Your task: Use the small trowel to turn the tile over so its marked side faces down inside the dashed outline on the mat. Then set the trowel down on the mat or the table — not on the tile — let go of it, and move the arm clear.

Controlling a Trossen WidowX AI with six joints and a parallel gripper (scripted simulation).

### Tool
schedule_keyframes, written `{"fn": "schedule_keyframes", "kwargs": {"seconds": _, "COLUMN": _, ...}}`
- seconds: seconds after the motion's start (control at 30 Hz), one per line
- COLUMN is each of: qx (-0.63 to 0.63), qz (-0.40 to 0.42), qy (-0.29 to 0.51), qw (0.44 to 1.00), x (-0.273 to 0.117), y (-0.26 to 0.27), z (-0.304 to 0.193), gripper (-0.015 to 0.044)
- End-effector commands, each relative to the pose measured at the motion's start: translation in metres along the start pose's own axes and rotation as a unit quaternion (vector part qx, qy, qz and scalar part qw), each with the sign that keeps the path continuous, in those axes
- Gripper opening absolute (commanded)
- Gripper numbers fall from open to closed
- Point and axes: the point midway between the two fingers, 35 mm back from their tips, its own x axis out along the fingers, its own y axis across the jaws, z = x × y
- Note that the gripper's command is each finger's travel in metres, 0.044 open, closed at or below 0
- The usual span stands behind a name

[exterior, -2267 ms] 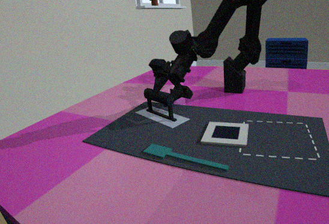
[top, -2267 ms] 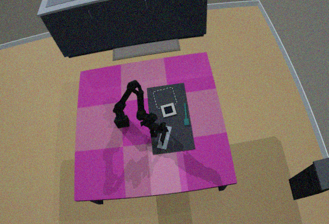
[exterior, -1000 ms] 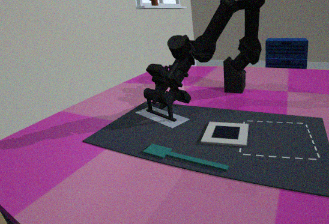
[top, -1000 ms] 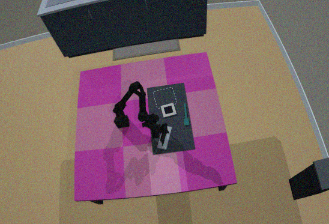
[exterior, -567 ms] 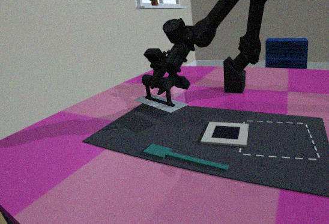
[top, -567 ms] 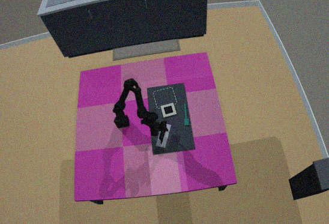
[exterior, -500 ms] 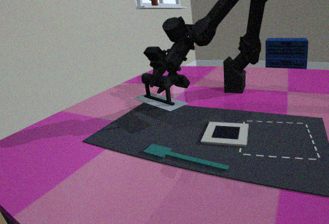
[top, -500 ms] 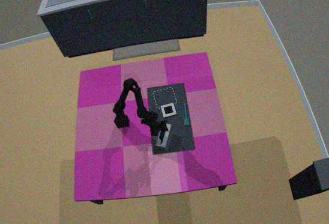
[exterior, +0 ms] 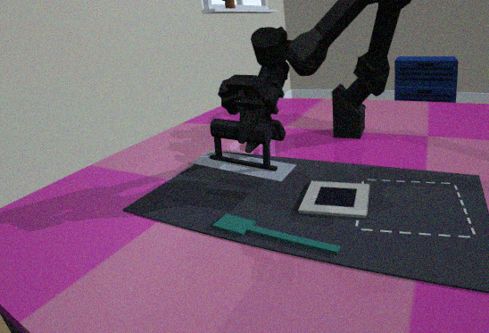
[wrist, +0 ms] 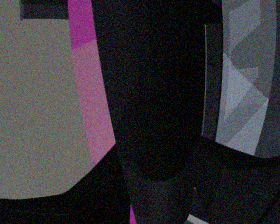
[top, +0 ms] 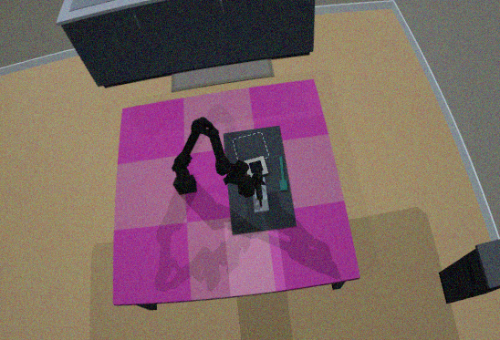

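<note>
The trowel has a pale grey blade (top: 263, 203) (exterior: 285, 173) (wrist: 241, 120) and a thick black handle on two posts. My gripper (top: 258, 182) (exterior: 251, 138) is shut on that handle, which fills the middle of the wrist view. The blade appears slightly above the mat (top: 242, 220) (exterior: 401, 260), with a shadow beside it. The white tile (top: 264, 162) (exterior: 308, 205) lies flat, its dark square facing up. It overlaps the near side of the dashed outline (top: 250, 135) (exterior: 465, 211). The exterior view shows a gap between blade and tile.
A flat teal tool (top: 282, 171) (exterior: 290, 237) lies along the mat's edge, on the other side of the tile from the arm base (top: 184, 185) (exterior: 349, 119). The mat lies on a pink checked table (top: 151, 261) (exterior: 156, 278). A cabinet and walls stand beyond the table.
</note>
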Motion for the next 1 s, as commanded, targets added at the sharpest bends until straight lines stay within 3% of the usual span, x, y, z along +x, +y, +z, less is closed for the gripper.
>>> {"fn": "schedule_keyframes", "kwargs": {"seconds": 0.0, "qx": -0.047, "qz": 0.008, "qy": 0.035, "qw": 0.998, "x": 0.012, "y": 0.011, "z": -0.019, "gripper": 0.0000}}
{"fn": "schedule_keyframes", "kwargs": {"seconds": 0.97, "qx": -0.055, "qz": 0.008, "qy": 0.042, "qw": 0.998, "x": 0.040, "y": -0.013, "z": -0.022, "gripper": 0.0000}}
